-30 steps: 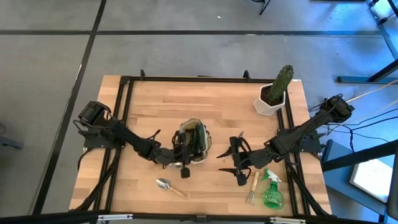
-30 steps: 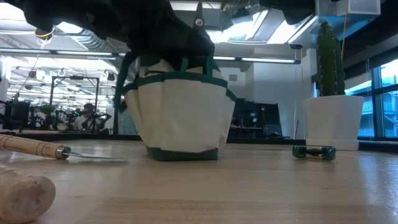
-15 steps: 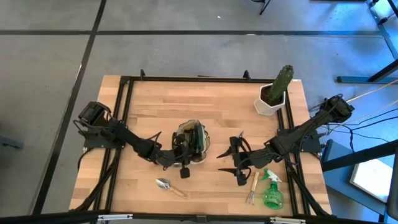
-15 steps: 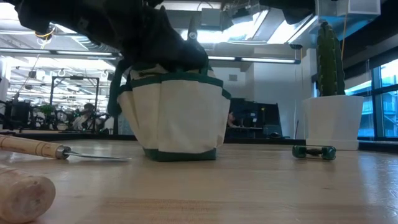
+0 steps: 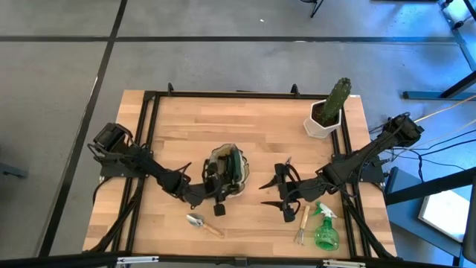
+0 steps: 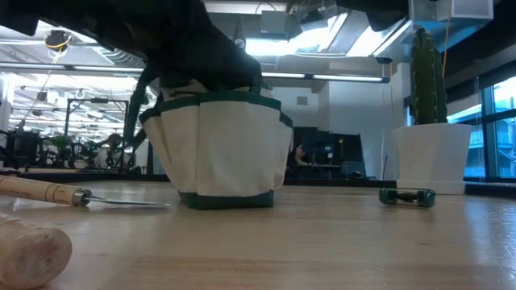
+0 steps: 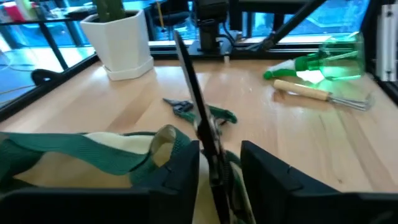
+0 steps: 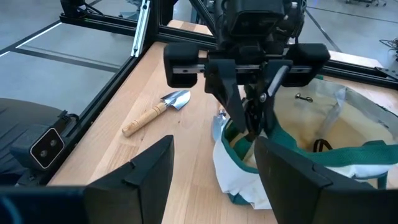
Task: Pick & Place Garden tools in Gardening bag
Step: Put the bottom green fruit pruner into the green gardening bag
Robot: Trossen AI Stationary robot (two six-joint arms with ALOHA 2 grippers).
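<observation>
The olive and beige gardening bag (image 5: 236, 179) (image 6: 218, 153) stands upright on the table's middle. My left gripper (image 5: 216, 184) (image 7: 219, 167) is at its near-left rim, fingers apart. The black and green shears (image 7: 200, 118) (image 8: 252, 109) stand between the fingers, blades up, handles down inside the bag. My right gripper (image 5: 285, 196) (image 8: 214, 180) hovers open to the right of the bag, holding nothing. A trowel (image 5: 202, 223), a hand fork (image 5: 301, 227), a green spray bottle (image 5: 325, 232) and small green pruners (image 7: 202, 112) lie flat on the table. My left gripper comes at the bag's rim nearly level from the table's left. The shears' pivot part (image 7: 211, 146) stands close against one finger (image 7: 186, 165), and a gap shows toward the other finger (image 7: 267, 177). I cannot tell whether that finger touches the shears.
A cactus in a white pot (image 5: 327, 113) stands at the far right corner. A black frame (image 5: 149, 149) runs along the table's edges. Bare wood lies between the bag and the far edge.
My left gripper has drifted toward the table's near left corner, and the bag has slid that way with it, still upright. The shears' tip has sunk a little but is still well above the bag's rim.
</observation>
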